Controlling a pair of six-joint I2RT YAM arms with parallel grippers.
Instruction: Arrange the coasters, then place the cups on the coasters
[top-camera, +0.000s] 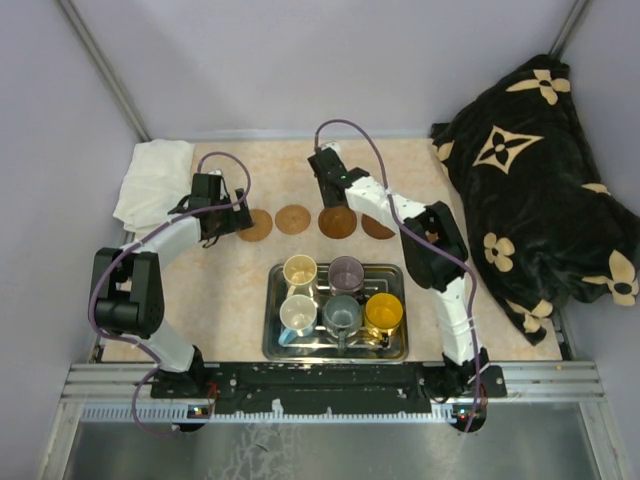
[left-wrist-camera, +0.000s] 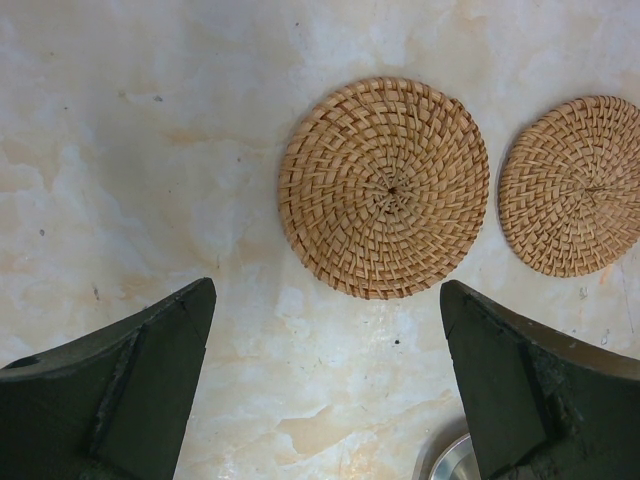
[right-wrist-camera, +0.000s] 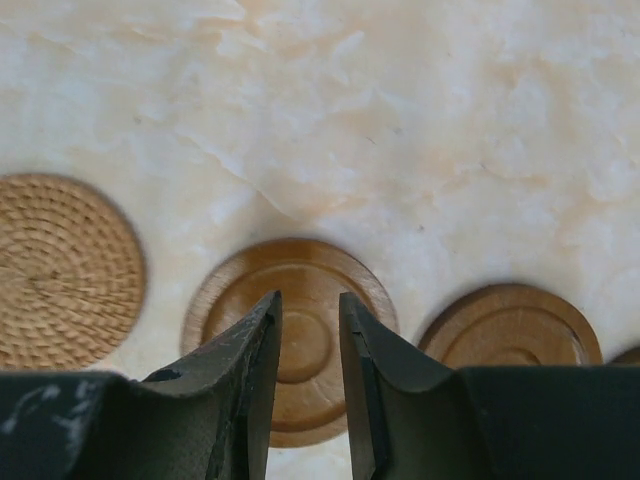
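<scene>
**Coaster arrangement under way.** Four coasters (top-camera: 293, 218) lay in a row across the counter (top-camera: 200, 290), beyond the tray (top-camera: 268, 332). Whether a fifth was hidden beneath the right arm could not be told. All five cups (top-camera: 341, 315) stood in the tray, none yet on a coaster.

The right tool (right-wrist-camera: 310, 300) hovered over a dark wooden coaster (right-wrist-camera: 300, 265), its jaws parted by only a narrow gap and holding nothing. The left tool (left-wrist-camera: 327, 290) stood fully open and empty, just beside a woven coaster (left-wrist-camera: 385, 185).

A disc this thin and flat probably offers little to pinch. The rim is best taken at a tilt, or the disc nudged along the surface. Gaps between discs should be kept even and wide enough for the cup handles.

The counter was smooth and cream-marbled, and probably slippery under wood. A white cloth (top-camera: 155, 180) lay at its far left corner and a dark flower-patterned blanket (top-camera: 540, 170) at its right. Pale plain walls (top-camera: 350, 60) enclosed it.
</scene>
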